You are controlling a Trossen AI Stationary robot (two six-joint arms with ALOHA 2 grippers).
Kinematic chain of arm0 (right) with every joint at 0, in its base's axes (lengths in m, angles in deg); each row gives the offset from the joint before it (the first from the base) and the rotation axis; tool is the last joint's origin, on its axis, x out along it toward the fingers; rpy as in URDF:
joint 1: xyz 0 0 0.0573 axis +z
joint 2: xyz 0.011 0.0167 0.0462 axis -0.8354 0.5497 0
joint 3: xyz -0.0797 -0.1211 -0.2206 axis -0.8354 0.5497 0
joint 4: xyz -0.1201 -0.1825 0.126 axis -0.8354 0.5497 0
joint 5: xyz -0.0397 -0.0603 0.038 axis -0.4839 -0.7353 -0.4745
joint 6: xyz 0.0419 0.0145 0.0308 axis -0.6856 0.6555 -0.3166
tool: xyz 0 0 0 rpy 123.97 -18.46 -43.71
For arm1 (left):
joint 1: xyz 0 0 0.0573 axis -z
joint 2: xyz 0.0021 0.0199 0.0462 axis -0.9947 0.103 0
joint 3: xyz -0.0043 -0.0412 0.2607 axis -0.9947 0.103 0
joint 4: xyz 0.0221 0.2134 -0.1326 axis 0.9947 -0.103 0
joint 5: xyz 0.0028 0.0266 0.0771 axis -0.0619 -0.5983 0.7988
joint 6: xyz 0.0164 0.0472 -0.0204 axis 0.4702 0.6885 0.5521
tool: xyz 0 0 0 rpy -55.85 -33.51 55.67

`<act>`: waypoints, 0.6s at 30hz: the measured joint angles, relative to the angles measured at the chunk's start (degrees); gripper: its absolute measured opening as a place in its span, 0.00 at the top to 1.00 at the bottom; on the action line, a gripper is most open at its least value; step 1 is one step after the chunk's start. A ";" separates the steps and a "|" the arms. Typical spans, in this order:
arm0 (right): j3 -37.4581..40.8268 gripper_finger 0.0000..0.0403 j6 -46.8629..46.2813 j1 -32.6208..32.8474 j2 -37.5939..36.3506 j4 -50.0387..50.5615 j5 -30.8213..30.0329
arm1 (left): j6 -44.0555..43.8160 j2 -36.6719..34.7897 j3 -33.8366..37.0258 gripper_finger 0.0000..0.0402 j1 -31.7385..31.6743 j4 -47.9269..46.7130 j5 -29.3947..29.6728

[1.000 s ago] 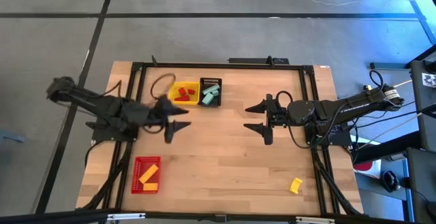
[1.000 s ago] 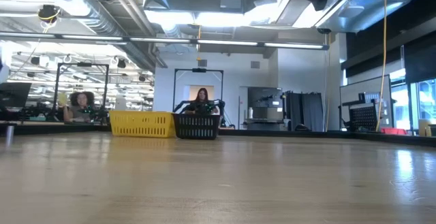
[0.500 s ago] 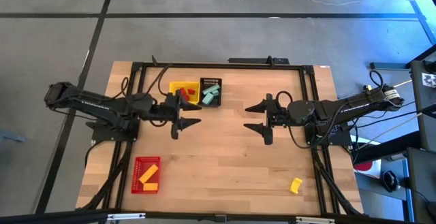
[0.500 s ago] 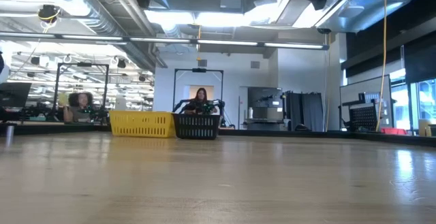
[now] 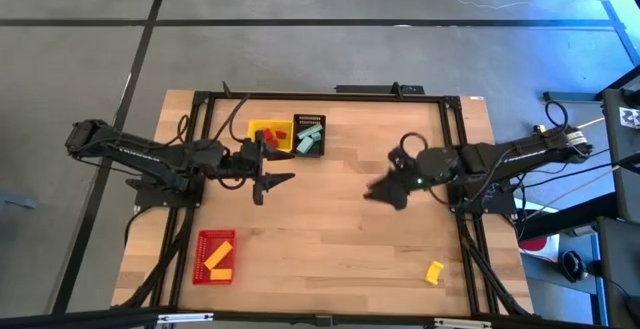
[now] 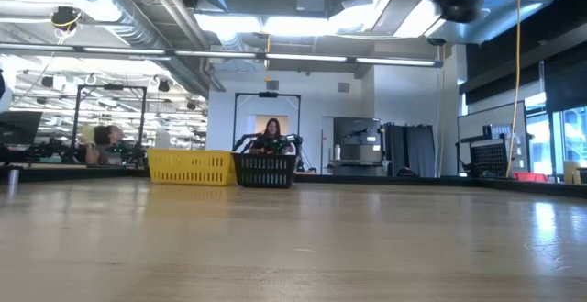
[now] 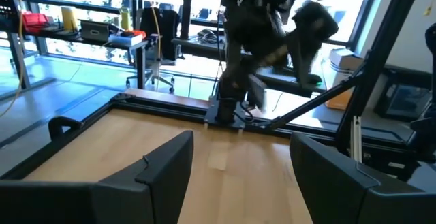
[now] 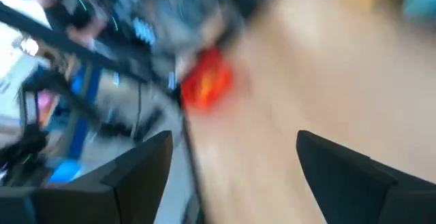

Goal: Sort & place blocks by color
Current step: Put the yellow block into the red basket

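In the high view, one yellow block (image 5: 433,272) lies flat on the table near its right near corner. Red blocks (image 5: 267,139) sit in the yellow basket (image 5: 283,147), pale teal blocks (image 5: 309,134) in the black basket (image 5: 318,152), and yellow blocks (image 5: 217,257) in the red basket (image 5: 203,276). My left gripper (image 5: 272,187) hangs open just near-side of the yellow basket and holds nothing; its wrist view shows its fingers apart (image 7: 238,176). My right gripper (image 5: 380,191) is open over the table's middle right, blurred, and its wrist view (image 8: 231,176) looks toward the red basket (image 8: 204,84).
The yellow basket (image 6: 191,167) and black basket (image 6: 266,170) stand side by side at the far edge. A black frame rail (image 5: 455,139) runs around the table. Bare wood (image 5: 330,239) lies between the two grippers. People sit in the room beyond the table.
My left gripper reached toward the table's right and a little farther, then held still, open. My right gripper stayed put at first, then swung toward the near edge and turned, and is blurred by the motion. No block has moved.
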 joint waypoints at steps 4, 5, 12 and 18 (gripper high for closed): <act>-0.65 0.22 -17.16 4.69 1.34 14.22 9.13 | -0.02 0.00 0.00 0.41 0.00 0.00 0.02; -0.68 0.22 -21.95 6.77 2.00 17.51 9.88 | -0.04 0.00 0.00 0.41 0.00 0.00 0.02; -0.68 0.22 -52.88 23.28 9.29 29.10 12.96 | -0.13 0.00 0.00 0.41 0.00 0.00 0.02; -0.68 0.22 -68.86 34.22 17.44 29.69 13.10 | -0.13 0.00 0.00 0.41 0.00 0.02 0.03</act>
